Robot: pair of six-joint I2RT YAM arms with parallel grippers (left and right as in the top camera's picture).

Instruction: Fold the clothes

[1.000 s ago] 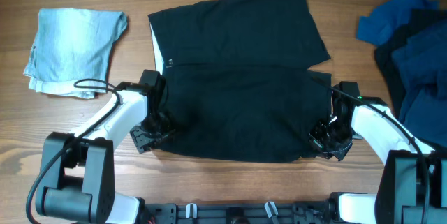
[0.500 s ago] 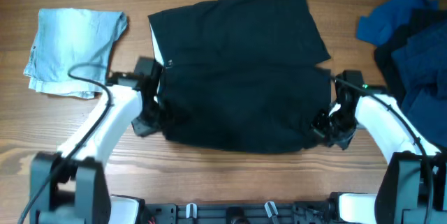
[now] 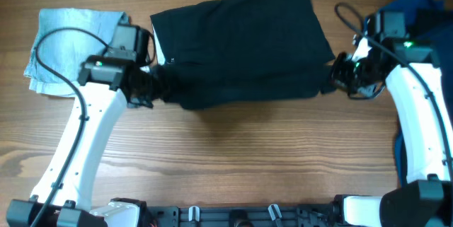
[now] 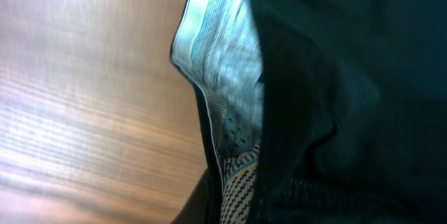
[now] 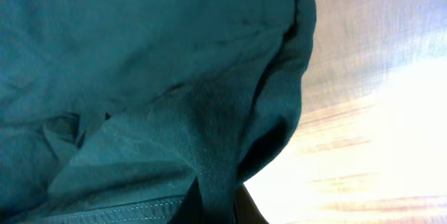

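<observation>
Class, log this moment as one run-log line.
left fingers: shut on black shorts | right fingers: shut on black shorts | state: doubled over, mid-fold

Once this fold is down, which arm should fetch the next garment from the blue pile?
Right, probably. The right gripper holds the black shorts beside the blue pile; the left gripper sits opposite, by the denim shorts.

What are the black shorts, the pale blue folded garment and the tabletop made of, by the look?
The plain matte black wide-legged shorts: thin woven fabric, no sheen, soft creases in the wrist views; fibre unclear. The pale blue folded garment: likely denim, with a faded, mottled surface. The brown tabletop: wood or wood-look laminate, visible grain, slight gloss.
</observation>
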